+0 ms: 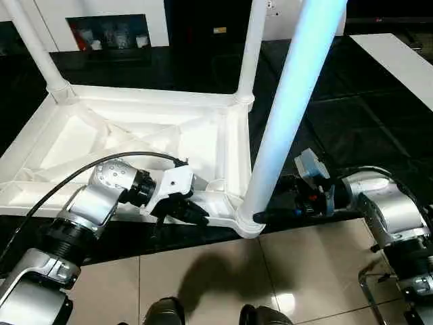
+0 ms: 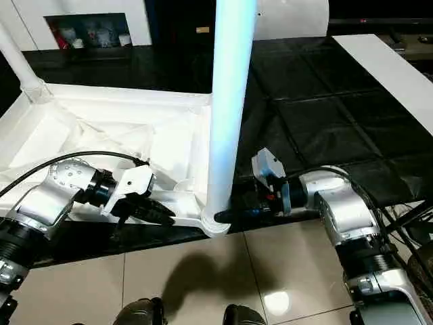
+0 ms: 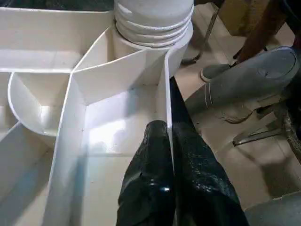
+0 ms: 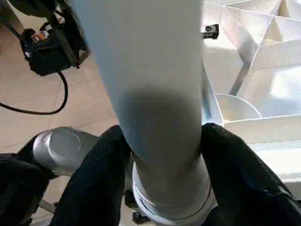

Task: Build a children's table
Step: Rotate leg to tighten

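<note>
L jaws clamp tabletop (image 1: 135, 128) rim, R jaws grip leg (image 1: 287, 115); black mat (image 1: 352, 115), beige tiles (image 1: 203, 271).

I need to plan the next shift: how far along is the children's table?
Done: the upside-down tabletop has three legs standing in its corner sockets, two far ones and the near leg. In hand: the right pincer straddles the near leg at its base, while the left pincer clamps the tabletop's rim wall. Left: finishing this leg, whatever the unseen corner needs, and turning the table upright.
</note>
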Tool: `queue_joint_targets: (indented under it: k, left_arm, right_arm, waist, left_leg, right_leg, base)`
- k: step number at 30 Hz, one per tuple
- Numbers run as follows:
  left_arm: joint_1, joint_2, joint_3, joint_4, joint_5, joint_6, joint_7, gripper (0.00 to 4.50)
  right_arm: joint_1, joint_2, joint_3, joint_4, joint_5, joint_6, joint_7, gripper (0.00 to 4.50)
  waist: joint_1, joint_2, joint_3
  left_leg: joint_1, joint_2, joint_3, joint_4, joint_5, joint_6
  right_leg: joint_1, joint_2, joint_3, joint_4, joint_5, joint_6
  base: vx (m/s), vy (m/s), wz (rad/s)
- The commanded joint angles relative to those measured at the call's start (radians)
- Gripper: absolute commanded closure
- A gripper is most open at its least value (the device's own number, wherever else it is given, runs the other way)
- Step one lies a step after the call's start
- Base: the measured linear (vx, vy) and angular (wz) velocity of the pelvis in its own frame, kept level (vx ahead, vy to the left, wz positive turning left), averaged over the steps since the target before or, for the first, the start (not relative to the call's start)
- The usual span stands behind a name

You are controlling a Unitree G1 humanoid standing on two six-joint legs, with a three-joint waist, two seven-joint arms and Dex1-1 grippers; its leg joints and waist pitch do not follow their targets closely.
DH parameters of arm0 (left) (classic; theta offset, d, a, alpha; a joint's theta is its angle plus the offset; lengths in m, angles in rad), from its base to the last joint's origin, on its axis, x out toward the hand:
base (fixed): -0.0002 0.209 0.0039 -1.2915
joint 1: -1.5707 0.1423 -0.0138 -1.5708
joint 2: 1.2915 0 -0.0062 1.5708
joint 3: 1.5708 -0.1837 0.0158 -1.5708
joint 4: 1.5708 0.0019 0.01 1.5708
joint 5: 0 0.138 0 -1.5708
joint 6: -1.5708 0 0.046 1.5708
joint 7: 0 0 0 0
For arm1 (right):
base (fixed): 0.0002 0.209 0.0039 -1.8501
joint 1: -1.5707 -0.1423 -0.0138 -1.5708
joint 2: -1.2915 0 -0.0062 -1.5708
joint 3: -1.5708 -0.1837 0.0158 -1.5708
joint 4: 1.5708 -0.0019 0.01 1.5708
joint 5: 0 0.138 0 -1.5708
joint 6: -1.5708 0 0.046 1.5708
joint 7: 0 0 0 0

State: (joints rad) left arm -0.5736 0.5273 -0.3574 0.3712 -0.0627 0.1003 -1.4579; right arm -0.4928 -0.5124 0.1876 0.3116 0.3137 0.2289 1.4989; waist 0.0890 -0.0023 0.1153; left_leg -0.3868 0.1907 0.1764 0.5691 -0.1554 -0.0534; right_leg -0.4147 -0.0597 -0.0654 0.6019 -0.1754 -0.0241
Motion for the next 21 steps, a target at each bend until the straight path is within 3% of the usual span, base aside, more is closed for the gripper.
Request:
queue_joint_targets:
  k: [1,6,7,9,15,17,18,21]
  left_arm:
    - [-0.004,-0.003,-0.045,0.005,0.016,-0.017,-0.046,4.50]
    - [0.006,-0.014,-0.040,-0.004,0.005,0.026,-0.025,4.50]
    - [0.009,-0.019,-0.036,-0.009,0.005,0.039,-0.010,4.50]
    - [0.011,-0.034,-0.026,-0.017,0.002,0.075,0.025,4.50]
    - [0.003,-0.098,0.002,-0.030,-0.002,0.170,0.144,4.50]
    - [-0.017,-0.162,0.029,-0.015,-0.007,0.231,0.239,4.50]
    - [-0.019,-0.169,0.031,-0.013,-0.006,0.235,0.249,4.50]
    - [-0.066,-0.284,0.072,0.042,0.016,0.291,0.437,4.50]
  right_arm:
    - [-0.008,-0.010,0.012,0.002,0.010,0.007,0.023,2.27]
    - [0.022,-0.011,0.006,-0.057,0.060,0.102,0.027,2.53]
    - [0.030,-0.006,-0.001,-0.076,0.076,0.131,0.013,2.55]
    - [0.047,0.005,-0.007,-0.112,0.095,0.170,-0.019,2.56]
    - [0.090,0.082,-0.010,-0.180,0.077,0.224,-0.181,2.56]
    - [0.103,0.159,-0.006,-0.195,0.037,0.254,-0.320,2.56]
    - [0.103,0.167,-0.006,-0.196,0.034,0.256,-0.333,2.56]
    - [0.106,0.319,-0.005,-0.199,-0.013,0.312,-0.571,2.57]
  waist:
    - [-0.005,-0.009,-0.074]
    - [-0.003,-0.007,-0.074]
    - [0.000,-0.002,-0.073]
    - [0.000,-0.004,-0.072]
    - [-0.006,-0.006,-0.059]
    - [-0.013,-0.008,-0.057]
    - [-0.015,-0.007,-0.052]
    - [-0.033,-0.010,-0.046]
  left_leg:
    - [0.019,0.043,-0.005,-0.050,-0.141,0.097]
    - [0.022,0.045,-0.005,-0.051,-0.135,0.100]
    - [0.022,0.045,-0.006,-0.051,-0.135,0.099]
    - [0.023,0.046,-0.005,-0.053,-0.146,0.092]
    - [0.027,0.043,-0.008,-0.062,-0.242,0.042]
    - [0.027,0.039,-0.015,-0.066,-0.271,0.022]
    - [0.030,0.040,-0.014,-0.068,-0.284,0.018]
    - [0.036,0.034,-0.022,-0.071,-0.337,-0.014]
  right_leg:
    - [0.056,-0.079,0.051,-0.064,-0.182,-0.245]
    - [0.055,-0.077,0.051,-0.062,-0.165,-0.250]
    - [0.055,-0.078,0.051,-0.061,-0.163,-0.251]
    - [0.055,-0.078,0.052,-0.066,-0.177,-0.250]
    - [0.047,-0.083,0.054,-0.088,-0.373,-0.196]
    - [0.049,-0.085,0.051,-0.095,-0.457,-0.166]
    - [0.043,-0.084,0.052,-0.100,-0.480,-0.157]
    - [0.037,-0.088,0.047,-0.111,-0.594,-0.119]
  base:
    - [0.000,0.000,0.00]
    - [0.000,0.000,0.00]
    - [0.000,0.000,0.00]
    - [0.000,0.000,0.00]
    - [0.000,0.000,0.00]
    - [0.000,0.000,0.00]
    - [0.000,0.000,0.00]
    - [0.000,0.000,0.00]
